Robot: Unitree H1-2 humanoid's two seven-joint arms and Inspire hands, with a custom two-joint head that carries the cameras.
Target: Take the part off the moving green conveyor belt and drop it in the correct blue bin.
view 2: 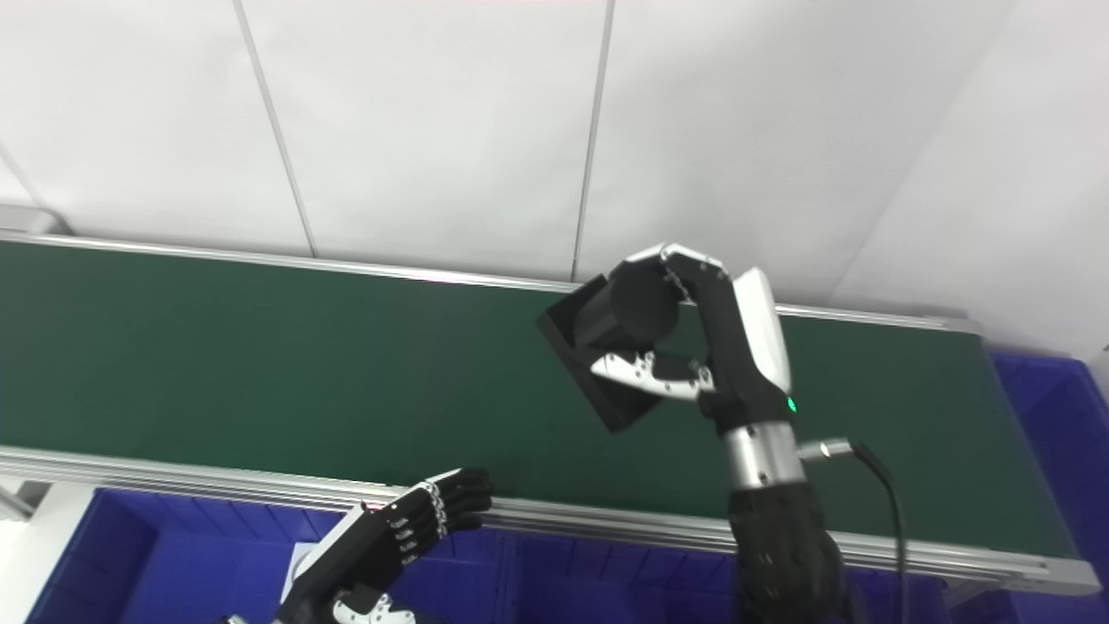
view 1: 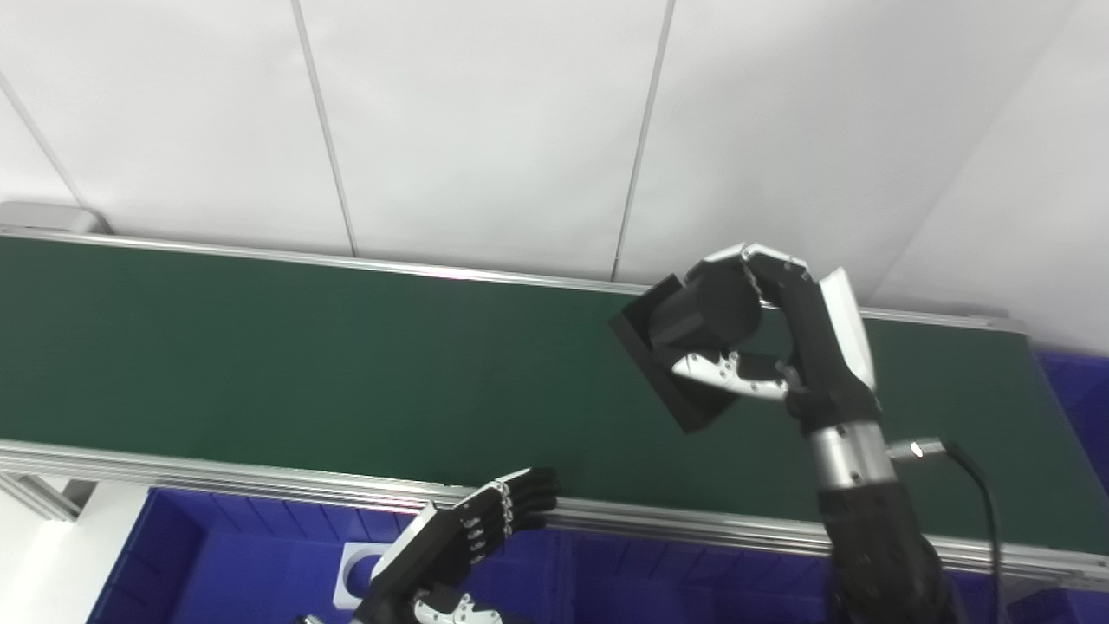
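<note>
At centre right of the frame, the right hand [view 1: 771, 338] pinched a black part [view 1: 693, 342], a cylinder on a square base, above the green conveyor belt [view 1: 303, 364]. At lower centre, the left hand [view 1: 472, 529] hovered, fingers loosely curled and empty, over a blue bin [view 1: 217, 563].

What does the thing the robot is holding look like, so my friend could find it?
Find the long dark green conveyor belt. Above its right part, the right robot hand grips a matte black part: a stubby cylinder on a flat square base. It is the only object lifted off the belt.
</note>
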